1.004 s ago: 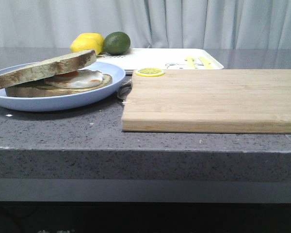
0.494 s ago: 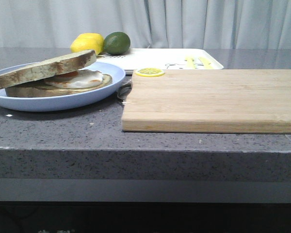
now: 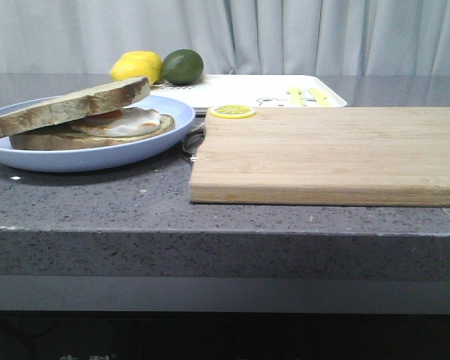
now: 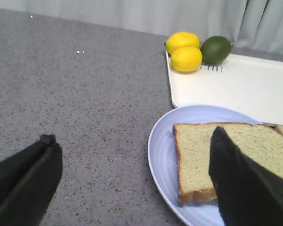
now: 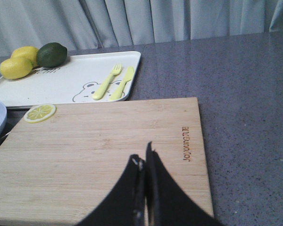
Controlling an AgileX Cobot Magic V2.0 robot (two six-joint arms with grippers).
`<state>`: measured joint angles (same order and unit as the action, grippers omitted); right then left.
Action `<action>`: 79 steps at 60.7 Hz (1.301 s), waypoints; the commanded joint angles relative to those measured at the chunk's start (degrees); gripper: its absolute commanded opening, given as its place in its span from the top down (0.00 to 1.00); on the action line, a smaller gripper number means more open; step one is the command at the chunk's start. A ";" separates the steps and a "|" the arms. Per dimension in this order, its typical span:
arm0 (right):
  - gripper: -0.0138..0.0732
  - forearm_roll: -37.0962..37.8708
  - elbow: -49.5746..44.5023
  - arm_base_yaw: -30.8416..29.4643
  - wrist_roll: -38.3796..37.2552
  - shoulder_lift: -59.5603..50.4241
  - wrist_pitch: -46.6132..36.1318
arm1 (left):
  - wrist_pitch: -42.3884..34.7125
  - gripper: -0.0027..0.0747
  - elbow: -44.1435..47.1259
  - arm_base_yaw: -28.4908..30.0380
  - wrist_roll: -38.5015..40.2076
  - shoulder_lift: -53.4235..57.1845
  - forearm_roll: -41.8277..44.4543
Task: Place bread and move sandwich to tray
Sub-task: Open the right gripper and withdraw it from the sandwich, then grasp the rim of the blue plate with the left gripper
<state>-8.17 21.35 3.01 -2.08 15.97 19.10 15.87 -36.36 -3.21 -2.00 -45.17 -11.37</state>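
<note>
Your left gripper [image 4: 132, 179] is wide open over the blue plate [image 3: 146, 144], holding nothing. Your right gripper [image 5: 145, 162] is closed tight over the cutting board [image 3: 330, 154]. The bread [image 3: 67, 105] lies tilted on top of the sandwich [image 3: 124, 124] on that plate. Farther back you see the white tray [image 3: 244, 88], with two lemons [image 4: 185, 52] and a lime [image 3: 183, 66].

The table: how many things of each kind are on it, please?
Lemons: 2
Lime: 1
Lemon slice: 1
Sandwich: 1
Blue plate: 1
Tray: 1
Cutting board: 1
Fork: 1
Knife: 1
Total: 10
</note>
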 commanded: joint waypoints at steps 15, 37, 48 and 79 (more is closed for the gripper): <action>0.91 -0.28 1.54 -0.32 -0.01 0.42 -5.29 | 11.78 0.17 -20.22 -0.36 -0.32 -24.34 -0.61; 0.91 -0.28 1.54 -0.32 -0.01 0.42 -5.25 | 18.31 0.17 -29.89 -0.36 -1.04 -40.89 -0.74; 0.91 -0.28 1.54 -0.32 -0.01 0.42 -5.25 | 18.17 0.17 -29.89 -0.36 -1.04 -43.41 -0.87; 0.91 -0.28 1.54 -0.32 -0.01 0.42 -5.25 | 18.51 0.67 -29.89 -0.36 -1.04 -44.12 -3.05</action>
<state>-8.25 21.35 3.01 -2.08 15.88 18.70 36.37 -64.40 -3.21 -3.02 -91.42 -13.16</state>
